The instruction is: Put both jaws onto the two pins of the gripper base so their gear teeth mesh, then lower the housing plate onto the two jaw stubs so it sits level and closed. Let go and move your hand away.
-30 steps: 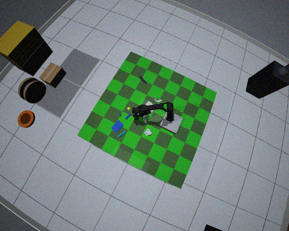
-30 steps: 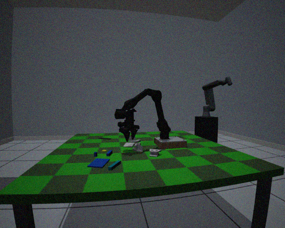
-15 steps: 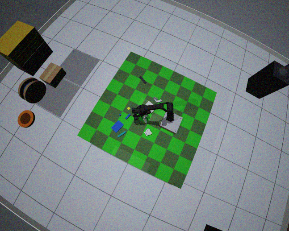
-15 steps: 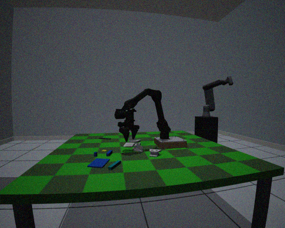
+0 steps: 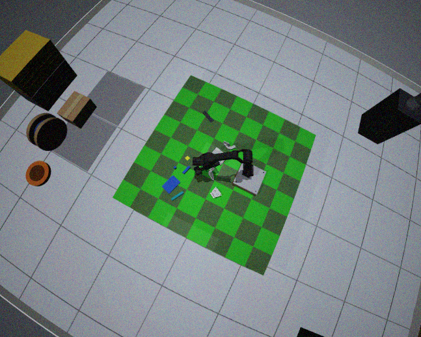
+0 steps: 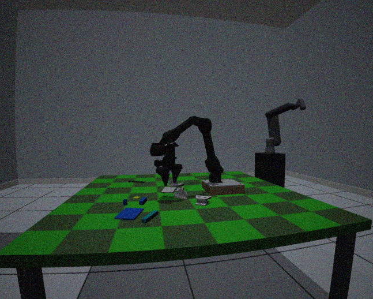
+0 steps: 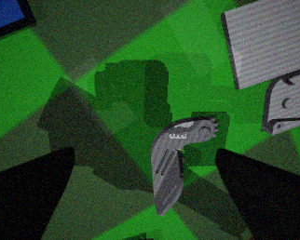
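Note:
My gripper point(image 5: 207, 170) point(image 6: 169, 183) point(image 7: 147, 154) is wide open and empty, above the table. One pale, curved jaw point(image 5: 211, 174) point(image 6: 180, 193) point(image 7: 168, 174) with gear teeth lies below and between the fingertips, touching neither. The other jaw point(image 5: 229, 146) point(image 6: 176, 184) lies apart on the far side. A pale ribbed block point(image 5: 217, 150) point(image 6: 168, 190) point(image 7: 274, 44), which looks like part of the gripper base, lies beside the near jaw. A holed part point(image 7: 290, 104) adjoins it; I cannot tell whether they are joined. A small pale piece point(image 5: 215, 192) point(image 6: 202, 200), probably the housing plate, stands separately.
A blue plate point(image 5: 170, 184) point(image 6: 129, 213) point(image 7: 5, 16), a teal bar point(image 5: 177, 196) point(image 6: 150, 216), a blue bar point(image 5: 186, 169) point(image 6: 143, 200) and a yellow piece point(image 5: 187, 158) point(image 6: 136, 197) lie nearby. A dark bar point(image 5: 207, 116) lies farther off. The arm's pedestal point(image 5: 244, 183) point(image 6: 223, 189) stands beside the parts.

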Available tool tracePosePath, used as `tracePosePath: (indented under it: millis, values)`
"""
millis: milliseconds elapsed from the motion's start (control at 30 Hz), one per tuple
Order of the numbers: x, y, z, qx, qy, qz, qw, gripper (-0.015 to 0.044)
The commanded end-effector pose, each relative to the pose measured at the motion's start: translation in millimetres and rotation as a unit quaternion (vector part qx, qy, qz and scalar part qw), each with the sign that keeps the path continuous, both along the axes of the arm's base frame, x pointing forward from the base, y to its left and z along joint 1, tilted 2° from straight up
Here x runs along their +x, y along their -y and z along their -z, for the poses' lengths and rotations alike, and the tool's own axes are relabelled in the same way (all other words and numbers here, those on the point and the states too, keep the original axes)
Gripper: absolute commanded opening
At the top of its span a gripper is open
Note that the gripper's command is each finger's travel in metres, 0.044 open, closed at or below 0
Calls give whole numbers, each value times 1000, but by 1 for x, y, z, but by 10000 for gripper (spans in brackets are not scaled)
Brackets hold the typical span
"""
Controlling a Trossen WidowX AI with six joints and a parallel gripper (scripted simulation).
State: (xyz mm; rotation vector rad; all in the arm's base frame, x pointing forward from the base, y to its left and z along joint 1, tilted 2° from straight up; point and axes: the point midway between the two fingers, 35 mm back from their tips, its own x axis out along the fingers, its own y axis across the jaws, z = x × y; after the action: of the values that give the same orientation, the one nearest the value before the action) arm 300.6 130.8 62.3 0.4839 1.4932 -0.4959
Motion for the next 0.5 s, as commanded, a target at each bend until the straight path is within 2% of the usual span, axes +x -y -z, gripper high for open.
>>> tracePosePath:
  millis: [0, 467]
  values:
    - [-1, 0, -6, -1, -1, 2, 1000, 387]
    - [-1, 0, -8, -1, -2, 2, 1000, 20]
